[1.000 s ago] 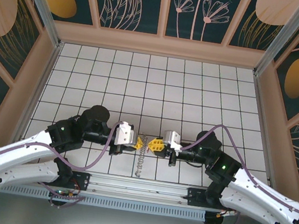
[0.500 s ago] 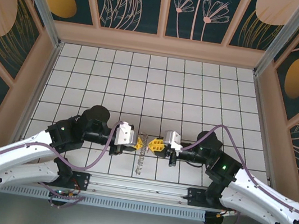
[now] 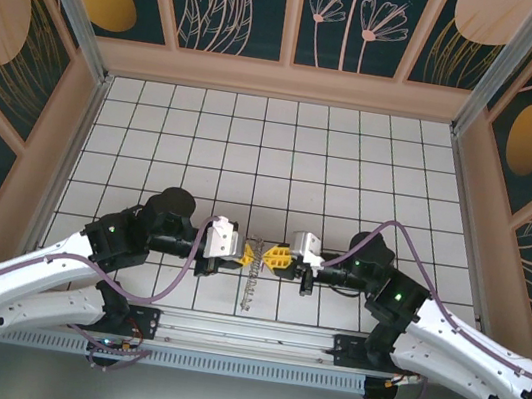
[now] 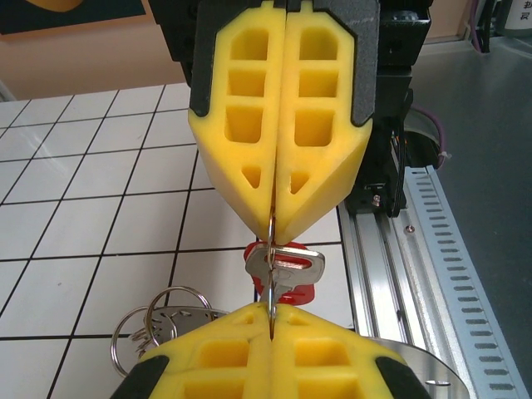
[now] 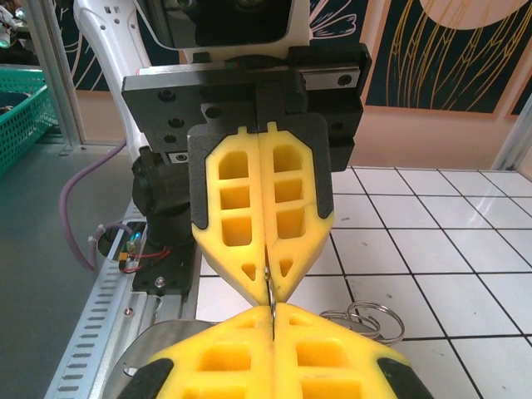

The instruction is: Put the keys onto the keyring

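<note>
Finding: left gripper [image 4: 272, 322] and right gripper [image 4: 274, 220] meet tip to tip, each clenched on the keyring [image 3: 251, 281] wire. The keys [image 4: 287, 268], red-headed, hang at that wire between both gripper tips, above the table [image 4: 83, 224].

The keyring [image 3: 251, 280] is standing edge-on, its thin grey wire running straight between the pinched-together tips of the left end effector [image 4: 270, 314] and the right end effector [image 4: 273, 223]. The key [image 4: 287, 270], red and silver, is hanging against that wire, and small silver loops [image 4: 158, 322] are bunching lower down beside it.
</note>
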`<state>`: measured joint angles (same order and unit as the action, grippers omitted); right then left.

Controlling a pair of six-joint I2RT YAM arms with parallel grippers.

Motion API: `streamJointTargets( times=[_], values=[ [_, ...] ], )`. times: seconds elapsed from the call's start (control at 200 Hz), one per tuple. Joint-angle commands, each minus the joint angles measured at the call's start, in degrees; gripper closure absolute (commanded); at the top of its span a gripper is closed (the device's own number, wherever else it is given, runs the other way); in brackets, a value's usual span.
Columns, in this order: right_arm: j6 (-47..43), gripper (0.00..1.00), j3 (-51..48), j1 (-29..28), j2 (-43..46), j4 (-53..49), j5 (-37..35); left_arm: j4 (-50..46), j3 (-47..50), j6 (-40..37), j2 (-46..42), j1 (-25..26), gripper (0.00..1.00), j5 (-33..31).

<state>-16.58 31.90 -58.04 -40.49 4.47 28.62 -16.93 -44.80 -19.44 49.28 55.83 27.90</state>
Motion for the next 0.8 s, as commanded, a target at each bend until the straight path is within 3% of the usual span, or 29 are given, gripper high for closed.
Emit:
streamJointTargets(
  times=[0.0,0.796],
  values=[
    [-0.6,1.0,1.8,0.4,-0.1,1.5,1.3,1.3,-2.2,-0.1,-0.1,0.1,1.0,0.1],
    [-0.3,1.0,1.8,0.6,-0.8,1.7,2.8,1.3,-2.3,-0.1,-0.1,0.1,1.0,0.1]
  ],
)
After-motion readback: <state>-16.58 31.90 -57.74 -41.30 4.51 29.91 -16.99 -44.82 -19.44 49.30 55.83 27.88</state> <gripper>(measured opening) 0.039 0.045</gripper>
